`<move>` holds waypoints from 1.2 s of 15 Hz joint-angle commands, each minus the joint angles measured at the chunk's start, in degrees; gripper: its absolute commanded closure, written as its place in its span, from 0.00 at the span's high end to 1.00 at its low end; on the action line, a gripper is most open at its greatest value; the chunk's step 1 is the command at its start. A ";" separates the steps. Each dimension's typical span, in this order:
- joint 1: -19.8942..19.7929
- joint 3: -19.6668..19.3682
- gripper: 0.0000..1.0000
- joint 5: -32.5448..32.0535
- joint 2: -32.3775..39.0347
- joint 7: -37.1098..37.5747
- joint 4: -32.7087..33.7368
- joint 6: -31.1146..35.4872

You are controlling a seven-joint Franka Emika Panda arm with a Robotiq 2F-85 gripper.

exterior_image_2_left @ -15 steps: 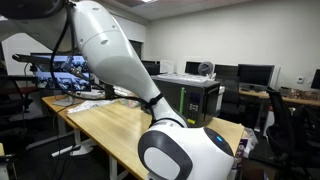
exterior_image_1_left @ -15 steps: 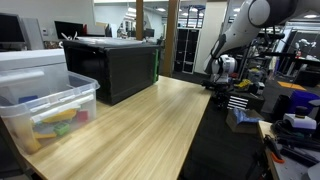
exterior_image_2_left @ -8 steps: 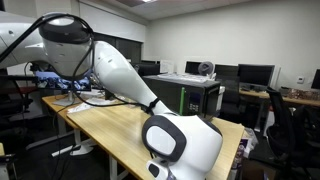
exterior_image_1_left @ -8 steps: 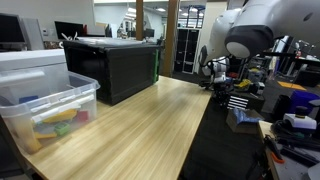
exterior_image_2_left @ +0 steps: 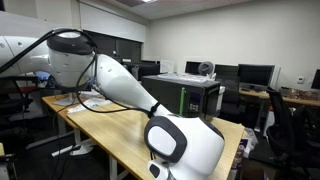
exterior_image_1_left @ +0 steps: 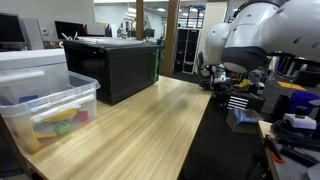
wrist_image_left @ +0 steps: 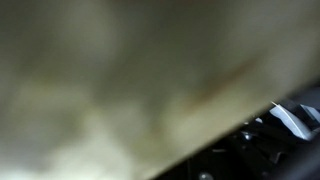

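**A:** Where is the pincer?

**B:** It does not show clearly in any view, but its jaws are pressed together. The white arm (exterior_image_1_left: 255, 35) fills the upper right of an exterior view.

**A:** What lies closest to it?

**B:** In the wrist view, a blurred tan surface (wrist_image_left: 120, 70) covers the frame from the upper left down to a slanting edge. Dark shapes (wrist_image_left: 265, 145) sit in the lower right corner. It is too blurred to tell whether anything touches that surface.

**A:** And the surroundings?

**B:** A wooden table (exterior_image_1_left: 140, 130) runs from the lower left toward the centre. 1 clear bin (exterior_image_1_left: 45, 105) with yellow and green pieces inside stands at the table's left edge. 1 black box (exterior_image_1_left: 115, 65) stands behind the bin, at upper centre. Both are well apart from the arm.
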 commanded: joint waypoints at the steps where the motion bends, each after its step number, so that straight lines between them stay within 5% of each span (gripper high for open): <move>1: 1.75 -3.29 0.00 5.15 7.12 -0.01 1.46 -2.82; 3: 3.47 -6.13 0.00 8.64 9.93 -0.01 0.88 -4.49; 5: 3.34 -3.28 0.00 4.32 4.96 0.00 -2.80 -0.31; 12: 4.42 -3.73 0.00 7.39 4.74 0.00 -2.87 1.07; 18: 0.93 -3.10 0.00 13.11 3.07 1.08 -0.59 -2.17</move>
